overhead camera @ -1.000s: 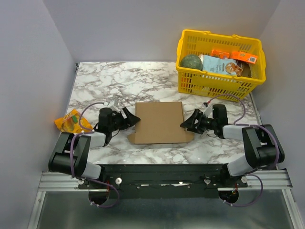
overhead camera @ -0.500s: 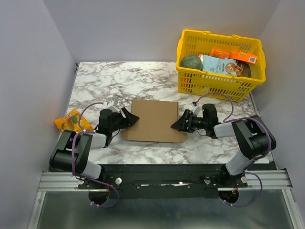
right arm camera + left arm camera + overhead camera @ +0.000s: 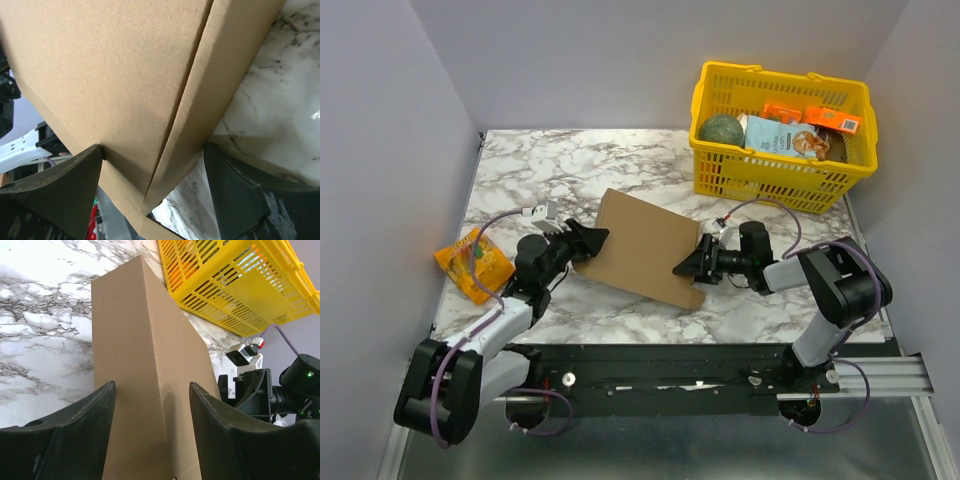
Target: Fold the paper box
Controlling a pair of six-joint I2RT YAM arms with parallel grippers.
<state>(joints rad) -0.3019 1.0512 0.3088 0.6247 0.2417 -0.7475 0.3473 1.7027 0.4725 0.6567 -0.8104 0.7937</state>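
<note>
1. Nearest you, two robot arms reach in from the near edge of a marble desk, one from each side, and meet around a single object.
2. The left end effector straddles the left end of the paper box. Both dark fingers lie against the cardboard, so it looks to be pinching the box, and its gap is narrower than a second ago.
3. The right end effector is spread wide across the box's right end. Cardboard fills the gap from tip to tip, but I cannot tell whether it clamps the box or only cradles it.
4. The paper box is plain brown cardboard, mid-desk between the two arms. A second ago it lay flat and square to the desk edge. Now it is turned, its far-left corner swung toward the back, and it seems lifted off the marble, with shadow showing beneath it.
5. From the left wrist, a ridge runs the length of the box with a face sloping off either side. My reading is that the pick-up is done and shaping is mostly done — only a flap at the near edge still sticks out.
6. At the left edge of the desk lies a small orange packet, apart from the box.
7. Farthest away, in the back right corner, stands a yellow basket of groceries, well apart from the work.
</note>
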